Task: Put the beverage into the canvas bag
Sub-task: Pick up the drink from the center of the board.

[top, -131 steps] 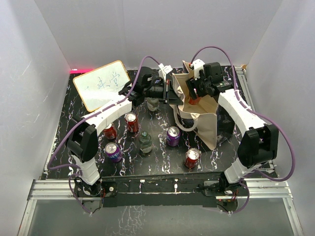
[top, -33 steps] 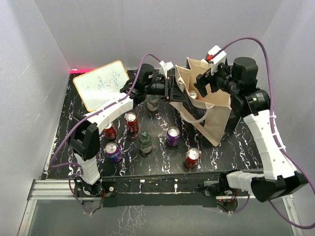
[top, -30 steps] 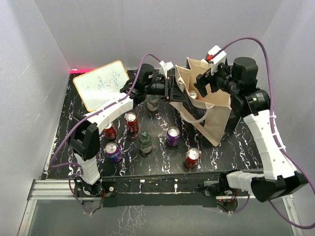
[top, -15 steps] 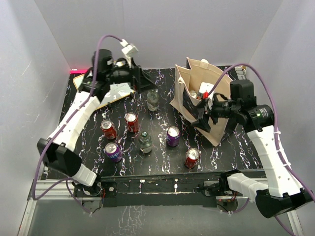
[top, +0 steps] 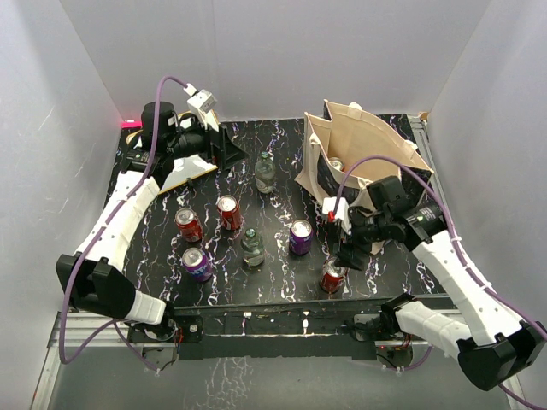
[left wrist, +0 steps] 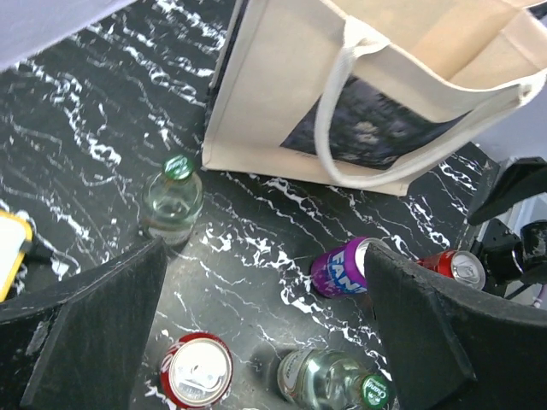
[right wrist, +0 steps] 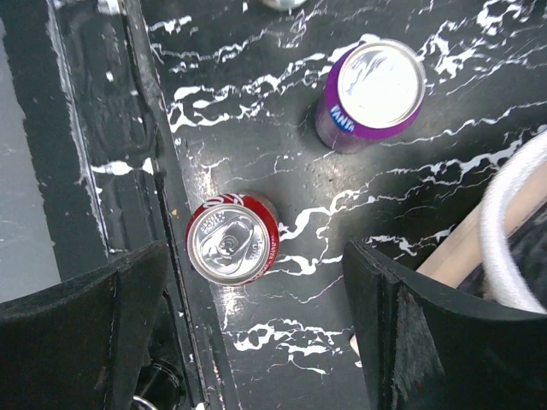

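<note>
Worktop: black slab with white marble veining, enclosed on three sides.
Walls: plain white panels at rear, left and right.
Whiteboard: yellow-framed, lying at far left of worktop, largely hidden; one corner shows in the left wrist view.
Red glow: at far-left corner.
Aluminium rail: along near edge.

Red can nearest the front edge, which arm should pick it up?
Right. The right end effector hovers open just above the red can; the left end effector is far back.
</note>
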Available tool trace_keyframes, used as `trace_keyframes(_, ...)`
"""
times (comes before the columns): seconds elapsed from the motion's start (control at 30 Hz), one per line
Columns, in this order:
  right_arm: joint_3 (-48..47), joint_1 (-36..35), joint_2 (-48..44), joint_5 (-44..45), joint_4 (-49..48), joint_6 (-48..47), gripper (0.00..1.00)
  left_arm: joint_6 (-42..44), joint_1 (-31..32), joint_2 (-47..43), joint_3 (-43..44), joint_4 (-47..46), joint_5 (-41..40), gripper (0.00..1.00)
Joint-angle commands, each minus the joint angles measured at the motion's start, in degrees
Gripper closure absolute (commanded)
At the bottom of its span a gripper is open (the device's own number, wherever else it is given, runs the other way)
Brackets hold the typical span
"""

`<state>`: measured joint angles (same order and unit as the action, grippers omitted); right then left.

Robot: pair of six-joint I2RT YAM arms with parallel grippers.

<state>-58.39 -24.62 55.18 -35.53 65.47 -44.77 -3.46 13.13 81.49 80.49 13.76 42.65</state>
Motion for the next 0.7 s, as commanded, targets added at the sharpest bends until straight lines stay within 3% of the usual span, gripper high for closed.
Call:
trace_keyframes(0.0, 3.3, -4.6, -2.0, 6.5, -3.8, 1.7, 0.14, 0.5, -1.1, -5.8, -2.2, -2.2, -0.5, 0.03)
trace_keyframes(0.17, 7.4, -9.7, -1.3, 11.0, -6.3, 3.9, 0.15, 0.0, -2.2, -6.6, -3.1, -2.9, -0.4, 0.03)
trace_keyframes(0.67, 9.3, -15.5, 3.2, 15.9, -9.5, 4.3, 0.15, -1.7, -4.0, -8.0, -4.6, -4.8, 0.8, 0.03)
